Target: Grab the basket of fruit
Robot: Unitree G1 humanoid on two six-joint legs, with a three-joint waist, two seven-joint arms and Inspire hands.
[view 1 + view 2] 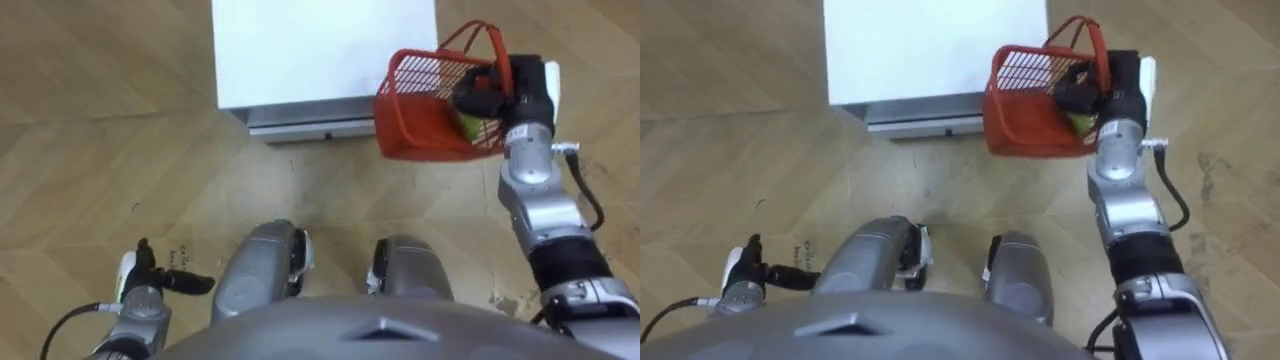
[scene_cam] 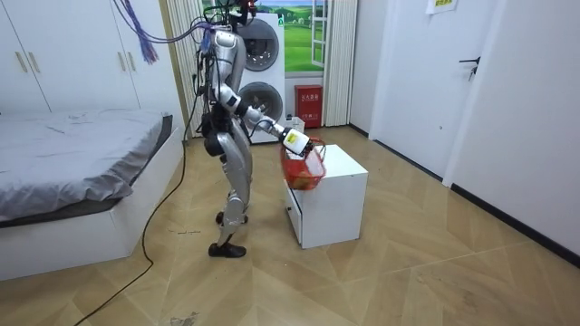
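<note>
The red wire fruit basket (image 1: 425,115) hangs from my right hand (image 1: 495,92), whose fingers are curled round its red handle (image 1: 478,38). It is held in the air at the near right corner of the white cabinet (image 1: 320,50). A green fruit (image 1: 467,125) shows inside it, partly hidden by the hand. In the room view the basket (image 2: 304,170) hangs beside the cabinet's (image 2: 340,195) near corner from my outstretched right hand (image 2: 294,139). My left hand (image 1: 150,280) is low at my side with relaxed fingers, holding nothing.
I stand on wooden floor (image 1: 90,170) right in front of the cabinet, which has a grey drawer front (image 1: 305,122) facing me. In the room view a bed (image 2: 72,172) lies behind me and a washer stack (image 2: 263,63) stands by the far wall.
</note>
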